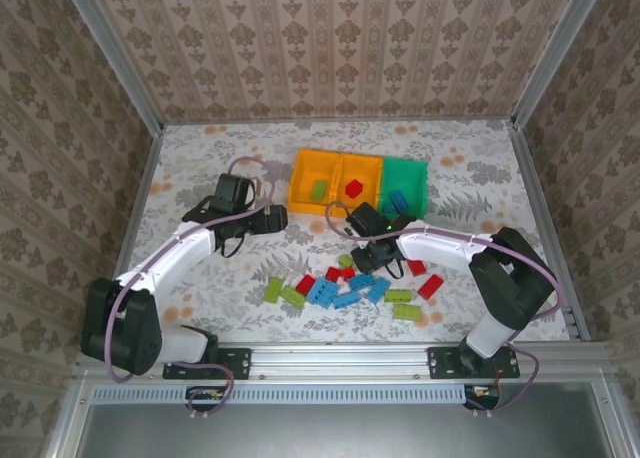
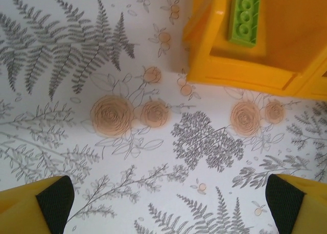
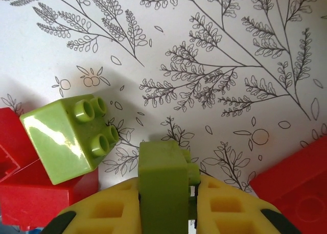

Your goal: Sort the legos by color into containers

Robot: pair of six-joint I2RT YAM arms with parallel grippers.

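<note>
Fern-and-flower print covers the surface (image 1: 210, 163), and patterned walls close it in on three sides. Seen from the right wrist, a lime green brick (image 3: 161, 172) stands on edge between the yellow fingers (image 3: 107, 211) of the right gripper (image 3: 167, 206), which is clenched on it. Just to its left a second lime brick (image 3: 66, 134) leans tilted on a red brick (image 3: 46, 198), and another red brick (image 3: 296, 183) lies to the right.

From above, that gripper sits at the far edge of the loose pile of legos (image 1: 350, 290), near the three containers. The left orange bin (image 1: 303, 163) holds a green piece (image 1: 318, 189), the middle orange bin (image 1: 365, 173) a red piece (image 1: 353, 188), and the green bin (image 1: 412, 173) a blue piece (image 1: 399, 199). The left gripper (image 2: 163, 203) hangs wide open over bare surface, just short of the left orange bin.
</note>
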